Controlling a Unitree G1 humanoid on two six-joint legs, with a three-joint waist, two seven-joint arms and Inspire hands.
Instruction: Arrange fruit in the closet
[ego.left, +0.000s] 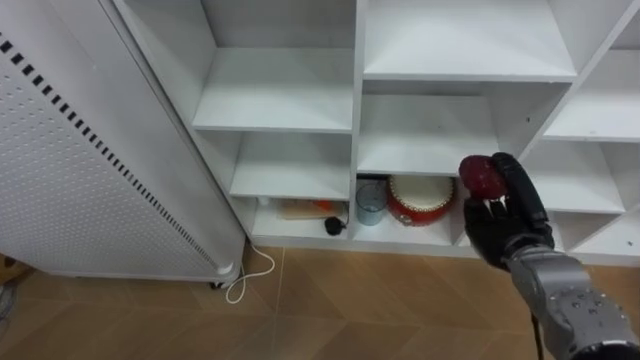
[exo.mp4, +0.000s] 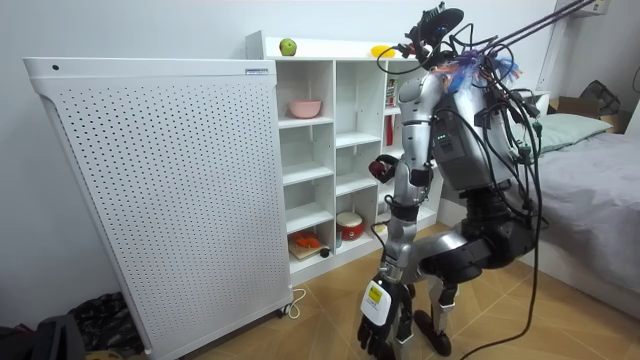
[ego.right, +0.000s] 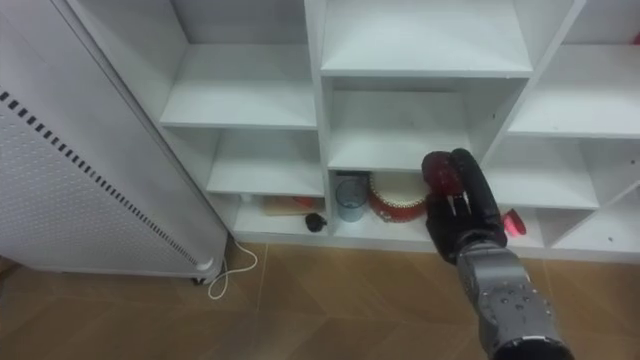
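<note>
Left eye view: right hand is curled round a dark red fruit, possibly an apple, just before the closet's middle shelves. The fruit is not yet shelved, so placement is left to do. Left hand hangs low.

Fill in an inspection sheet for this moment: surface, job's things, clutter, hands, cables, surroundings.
Surface: white open-shelved closet on wood-patterned floor.
Job's things: dark red round fruit held before the middle column; green round fruit on the closet top.
Clutter: red round drum-like container, blue-grey cup, small black object on the bottom shelf; pink bowl higher up.
Hands: right hand curled round the red fruit; left hand hangs by the leg.
Cables: white cord looped on the floor.
Surroundings: white perforated panel; bed.
</note>
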